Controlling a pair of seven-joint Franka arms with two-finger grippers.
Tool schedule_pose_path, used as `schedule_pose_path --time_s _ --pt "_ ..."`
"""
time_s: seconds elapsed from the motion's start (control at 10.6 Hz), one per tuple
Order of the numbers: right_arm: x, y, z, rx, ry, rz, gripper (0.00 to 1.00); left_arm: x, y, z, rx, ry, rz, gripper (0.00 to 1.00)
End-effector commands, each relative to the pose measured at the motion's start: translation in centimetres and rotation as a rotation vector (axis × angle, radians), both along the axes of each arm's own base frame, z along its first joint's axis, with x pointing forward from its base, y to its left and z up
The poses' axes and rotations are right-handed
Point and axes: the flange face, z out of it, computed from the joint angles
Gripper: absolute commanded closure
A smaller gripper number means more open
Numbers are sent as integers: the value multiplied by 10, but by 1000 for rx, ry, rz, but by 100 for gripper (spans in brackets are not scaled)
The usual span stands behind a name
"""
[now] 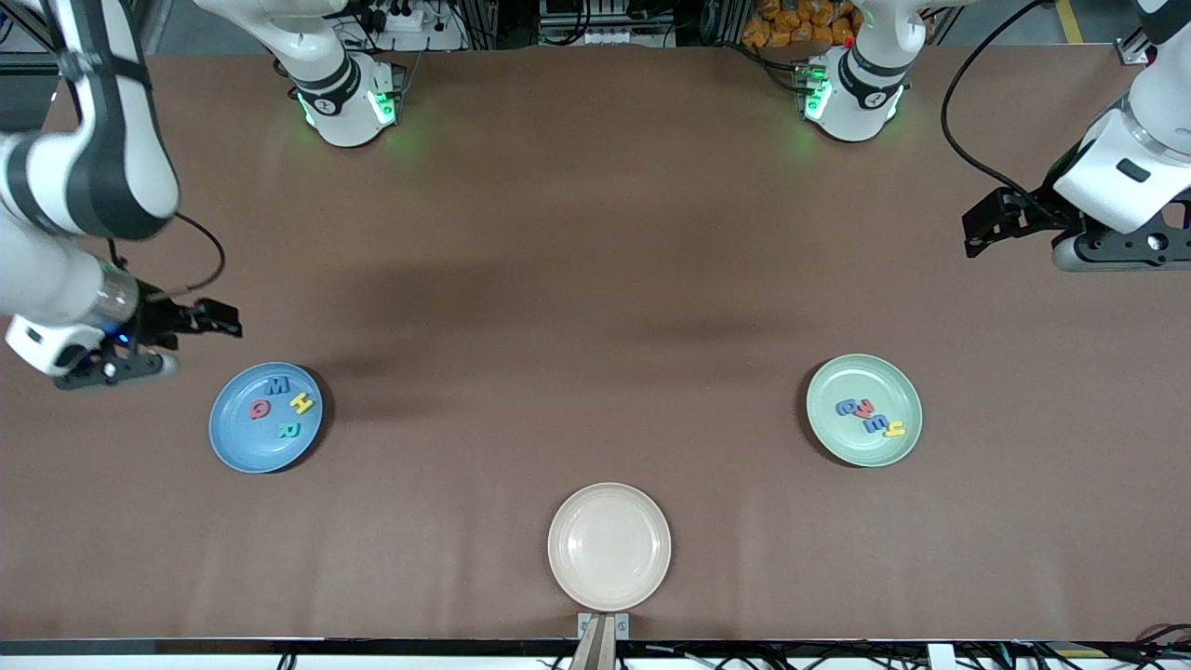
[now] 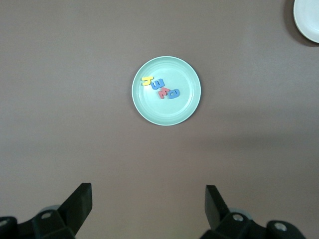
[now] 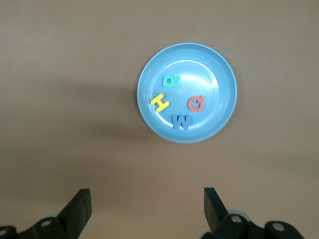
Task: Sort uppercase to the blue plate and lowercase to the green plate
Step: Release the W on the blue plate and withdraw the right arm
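The wide brown table (image 1: 595, 279) carries three round plates. Nearest the front camera, midway between the arms' ends, sits the plain cream plate (image 1: 609, 546). Farther from the camera, toward the right arm's end, lies the shallow light-blue plate (image 1: 234, 445), and toward the left arm's end, well apart from it, the pale mint-green plate (image 1: 842, 437).

The right gripper (image 1: 200, 321) hangs over bare table just beside the blue plate, jaws spread wide, gripping nothing; its wrist view shows both fingers (image 3: 79, 209) apart with the plate between them farther off. The left gripper (image 1: 991, 223) hovers over the table at its own end, farther from the camera than the green plate, jaws also wide and empty, fingers (image 2: 79, 201) well apart.

Now the small pieces. On the blue plate rest four foam capitals: blue M (image 1: 278, 386), yellow H (image 1: 302, 403), red Q (image 1: 260, 408) and teal R (image 1: 288, 430), spaced loosely. On the green plate four small letters lie in a tight row, touching: blue a (image 1: 848, 407), a red one (image 1: 864, 409), blue m (image 1: 877, 424) and yellow h (image 1: 895, 430).
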Motion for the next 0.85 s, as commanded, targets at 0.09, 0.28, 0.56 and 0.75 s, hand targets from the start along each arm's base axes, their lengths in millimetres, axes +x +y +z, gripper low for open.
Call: schedule_pose_path --time_s 0.09,0.28,0.56,0.75 --pt "-28 -13 80 -10 -27 -42 0 -6 -3 9 -21 2 -13 0" --pt "-30 -11 128 -13 -51 -50 0 -5 -2 9 -21 2 -13 0" --pt "-33 -9 163 -22 -71 -67 0 -6 -3 10 -19 0 -14 0" --pt "-36 -9 181 -17 -105 -69 0 -5 -2 13 -18 -6 -19 0"
